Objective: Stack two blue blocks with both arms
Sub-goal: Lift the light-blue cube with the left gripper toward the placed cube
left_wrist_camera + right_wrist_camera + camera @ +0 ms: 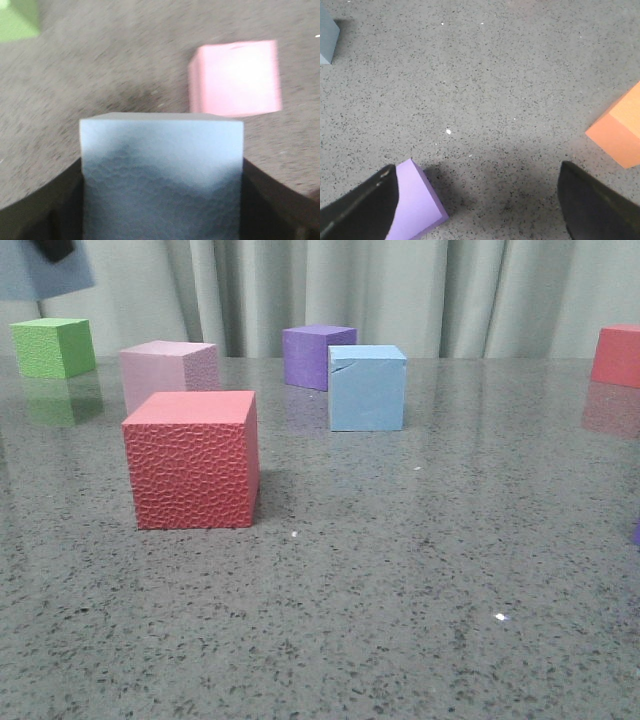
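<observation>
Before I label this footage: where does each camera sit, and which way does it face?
Front view: low, facing forward across the table to the curtain; blue block midway; no gripper clearly visible.
Left wrist view: looks down; left gripper clamps a second blue block.
Right wrist view: looks down; right gripper open, empty.
Shared: front and left wrist views show the pink cube.
</observation>
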`<state>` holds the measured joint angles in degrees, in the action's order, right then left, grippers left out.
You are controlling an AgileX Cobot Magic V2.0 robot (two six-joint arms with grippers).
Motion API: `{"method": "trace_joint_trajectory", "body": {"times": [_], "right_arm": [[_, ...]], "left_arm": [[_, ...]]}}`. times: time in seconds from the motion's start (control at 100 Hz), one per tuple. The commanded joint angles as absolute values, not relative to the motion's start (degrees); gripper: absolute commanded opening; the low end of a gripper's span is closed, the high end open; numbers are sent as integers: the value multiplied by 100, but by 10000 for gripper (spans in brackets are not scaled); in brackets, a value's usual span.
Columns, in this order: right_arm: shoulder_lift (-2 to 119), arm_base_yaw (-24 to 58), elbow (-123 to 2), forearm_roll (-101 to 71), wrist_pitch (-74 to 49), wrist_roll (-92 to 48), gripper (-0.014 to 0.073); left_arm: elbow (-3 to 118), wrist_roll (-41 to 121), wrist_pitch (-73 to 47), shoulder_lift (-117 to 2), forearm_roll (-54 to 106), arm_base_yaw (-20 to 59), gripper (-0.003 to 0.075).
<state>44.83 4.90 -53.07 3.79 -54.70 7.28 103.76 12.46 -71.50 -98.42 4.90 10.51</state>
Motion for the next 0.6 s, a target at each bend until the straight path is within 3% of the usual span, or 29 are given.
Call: {"method": "trace_joint_trajectory", "body": {"times": [0.0,0.33,0.59], "right_arm": [[4463,451,-5433,483,-5172,672,635],[4463,451,-5433,483,-5172,672,635],[4463,451,-5433,442,-5168,672,635]], "left_arm": [[10740,1226,-7098,-9601,624,1380,294],[11305,1579,-6771,-9929,627,2315,294],[12178,2089,-6792,-10594,1125,2623,295]]}}
